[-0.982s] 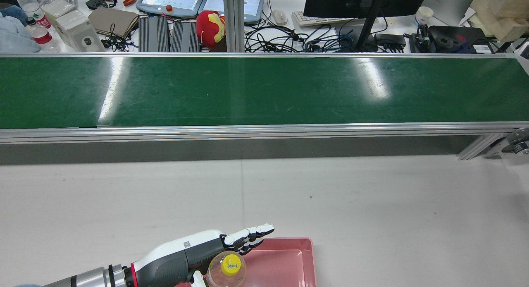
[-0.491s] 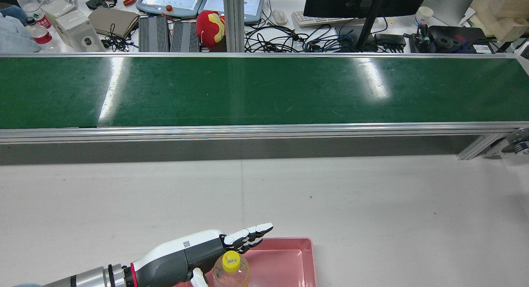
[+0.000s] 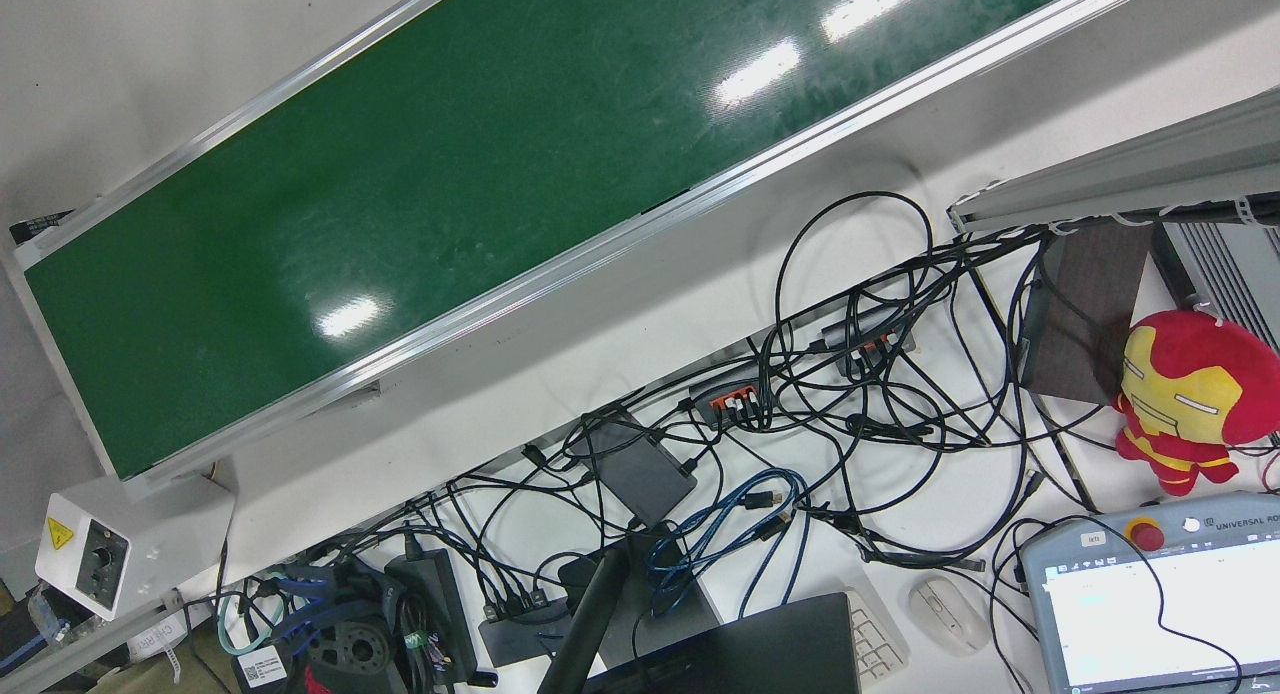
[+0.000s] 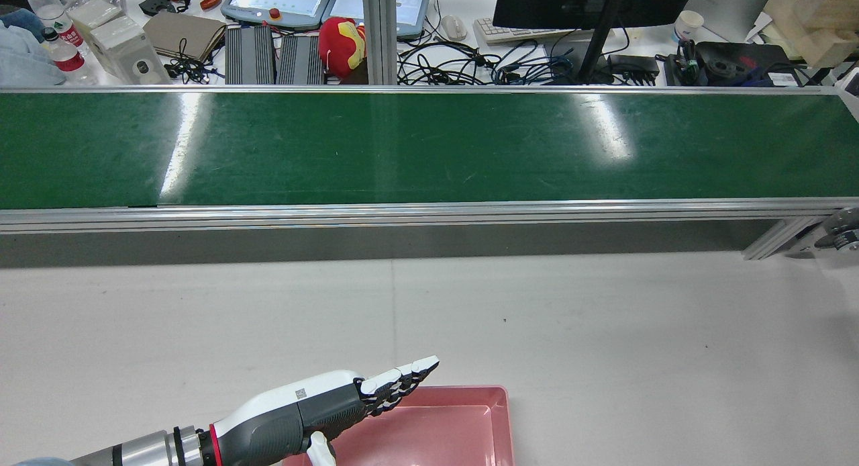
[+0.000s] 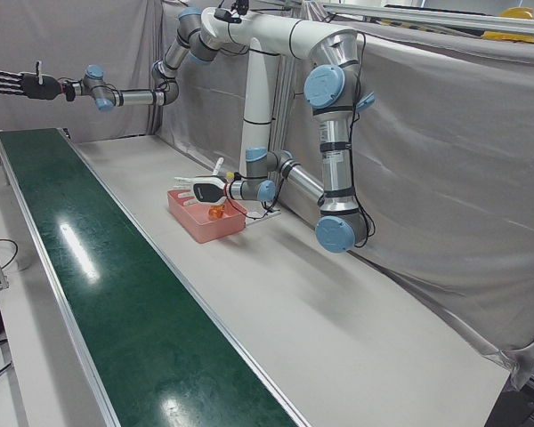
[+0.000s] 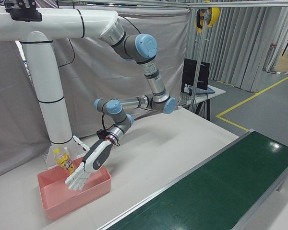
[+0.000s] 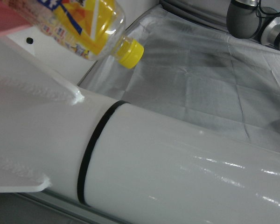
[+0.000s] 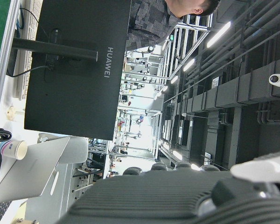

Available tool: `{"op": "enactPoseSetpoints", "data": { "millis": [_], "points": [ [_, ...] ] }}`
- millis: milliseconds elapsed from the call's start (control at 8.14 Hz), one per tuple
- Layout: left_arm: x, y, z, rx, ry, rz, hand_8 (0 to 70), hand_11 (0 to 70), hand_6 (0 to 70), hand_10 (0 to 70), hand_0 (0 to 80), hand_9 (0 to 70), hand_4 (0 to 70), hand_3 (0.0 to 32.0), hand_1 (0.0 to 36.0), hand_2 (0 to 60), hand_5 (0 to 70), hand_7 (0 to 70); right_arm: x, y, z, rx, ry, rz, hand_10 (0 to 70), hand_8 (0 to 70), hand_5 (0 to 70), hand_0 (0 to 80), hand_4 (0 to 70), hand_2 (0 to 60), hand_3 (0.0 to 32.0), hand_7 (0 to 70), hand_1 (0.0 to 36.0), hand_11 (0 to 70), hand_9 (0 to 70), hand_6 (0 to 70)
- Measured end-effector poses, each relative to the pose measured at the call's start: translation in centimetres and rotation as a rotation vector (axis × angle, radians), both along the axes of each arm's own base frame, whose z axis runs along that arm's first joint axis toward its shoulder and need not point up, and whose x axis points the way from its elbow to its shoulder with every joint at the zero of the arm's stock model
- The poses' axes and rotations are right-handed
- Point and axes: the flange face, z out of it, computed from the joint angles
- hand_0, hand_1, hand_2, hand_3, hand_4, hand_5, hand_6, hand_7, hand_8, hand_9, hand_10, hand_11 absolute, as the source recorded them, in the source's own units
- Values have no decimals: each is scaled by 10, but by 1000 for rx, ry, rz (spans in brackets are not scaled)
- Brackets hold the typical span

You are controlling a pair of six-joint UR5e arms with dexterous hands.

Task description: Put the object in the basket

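Observation:
A clear bottle (image 6: 63,161) of orange drink with a yellow cap stands in the pink basket (image 6: 67,199), at its back, free of any hand. My left hand (image 6: 89,166) is open, fingers straight and pointing nearly level over the basket, just in front of the bottle. In the rear view the left hand (image 4: 335,404) reaches over the basket's (image 4: 500,412) left rim, and the bottle is out of sight there. The left hand view shows the bottle (image 7: 79,28) close by. My right hand (image 5: 18,83) is open, fingers spread, held high past the belt's far end.
A long green conveyor belt (image 4: 429,147) with aluminium rails runs across the table beyond the basket. Behind it is a desk with cables (image 3: 850,374), a monitor (image 4: 590,3), teach pendants and a red plush toy (image 4: 342,44). Grey curtains hang behind the arms.
The left hand let go of the bottle, and it dropped out of the rear view into the basket. The fingers straightened and the hand lifted slightly.

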Motion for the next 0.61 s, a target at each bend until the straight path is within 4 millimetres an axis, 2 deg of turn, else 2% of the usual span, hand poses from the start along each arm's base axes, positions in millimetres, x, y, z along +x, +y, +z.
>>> {"op": "enactPoseSetpoints", "data": {
  "millis": [123, 246, 368, 491, 614],
  "points": [
    [0, 0, 0, 0, -2, -1, 52, 75, 0, 36, 693, 59, 0, 76, 44, 0, 154, 0, 0, 0, 0, 0, 0, 0, 0, 0, 0, 0, 0, 0, 0, 0, 0, 0, 0, 0],
    [0, -1, 0, 1, -3, -3, 48, 74, 0, 36, 672, 52, 0, 78, 37, 0, 150, 0, 0, 0, 0, 0, 0, 1, 0, 0, 0, 0, 0, 0, 0, 0, 0, 0, 0, 0],
    [-1, -2, 0, 1, -3, -5, 37, 44, 0, 24, 494, 41, 0, 98, 0, 0, 98, 0, 0, 0, 0, 0, 0, 0, 0, 0, 0, 0, 0, 0, 0, 0, 0, 0, 0, 0],
    [-4, -5, -1, -2, 1, -10, 34, 22, 0, 10, 471, 39, 0, 108, 0, 0, 89, 0, 0, 0, 0, 0, 0, 0, 0, 0, 0, 0, 0, 0, 0, 0, 0, 0, 0, 0],
    [-14, -9, -6, -4, 10, -17, 39, 20, 0, 7, 505, 46, 0, 74, 0, 0, 134, 0, 0, 0, 0, 1, 0, 0, 0, 0, 0, 0, 0, 0, 0, 0, 0, 0, 0, 0]
  ]
}}
